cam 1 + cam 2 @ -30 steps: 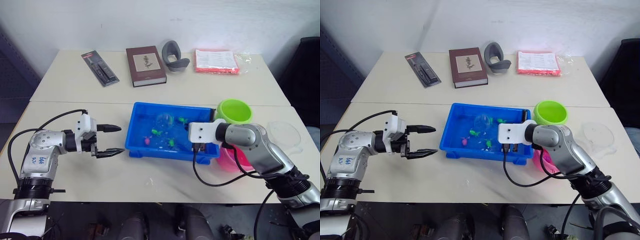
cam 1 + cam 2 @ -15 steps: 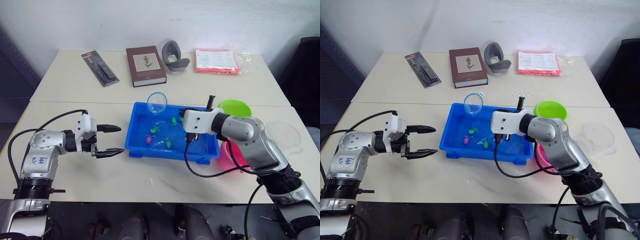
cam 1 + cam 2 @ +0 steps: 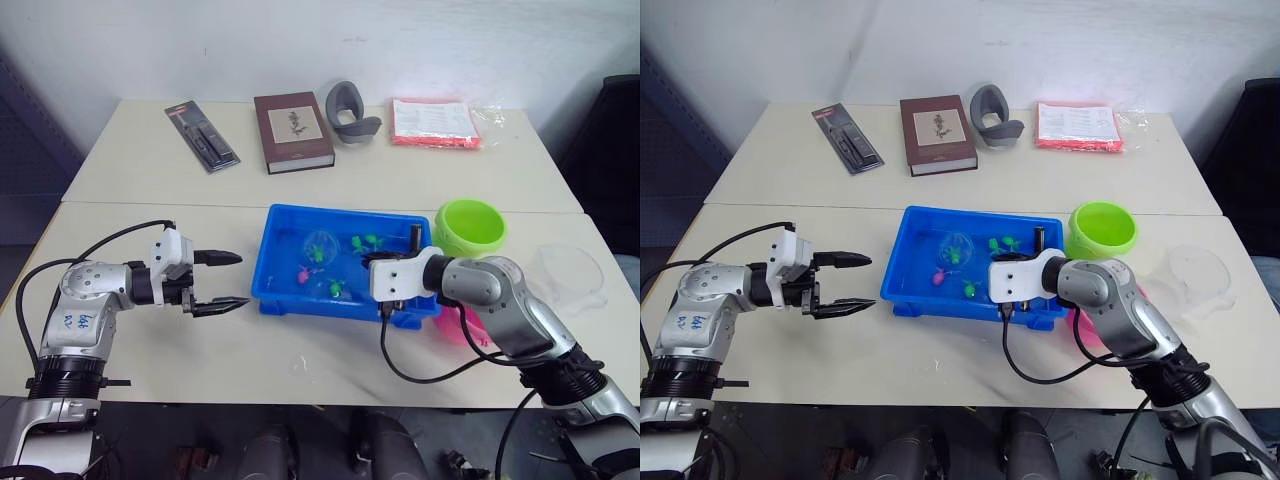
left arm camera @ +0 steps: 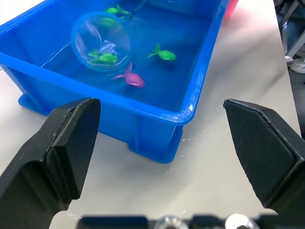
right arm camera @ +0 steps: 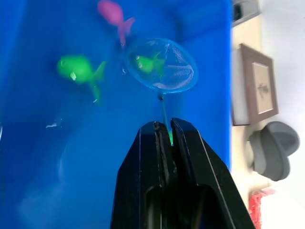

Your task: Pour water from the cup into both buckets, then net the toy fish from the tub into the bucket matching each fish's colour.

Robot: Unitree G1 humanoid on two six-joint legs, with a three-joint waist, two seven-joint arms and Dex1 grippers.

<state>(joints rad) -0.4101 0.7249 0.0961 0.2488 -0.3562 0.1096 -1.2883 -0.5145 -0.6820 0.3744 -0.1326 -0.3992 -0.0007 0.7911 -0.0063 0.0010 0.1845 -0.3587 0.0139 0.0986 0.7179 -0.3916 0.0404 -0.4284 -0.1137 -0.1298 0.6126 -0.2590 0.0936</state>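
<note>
Clamped on the net's thin handle, my right tool [image 5: 164,138] dips the net [image 5: 162,65] into the blue tub [image 3: 285,290] so its hoop sits over a green fish [image 5: 148,63], while my left tool [image 3: 228,280] hangs spread apart over the desk [image 3: 150,340] beside the tub.

Bare table [image 3: 300,370] lies open between the left gripper [image 3: 226,281] and the tub [image 3: 280,285] at its 3 o'clock; the net [image 4: 101,42] occupies the tub's water.
</note>
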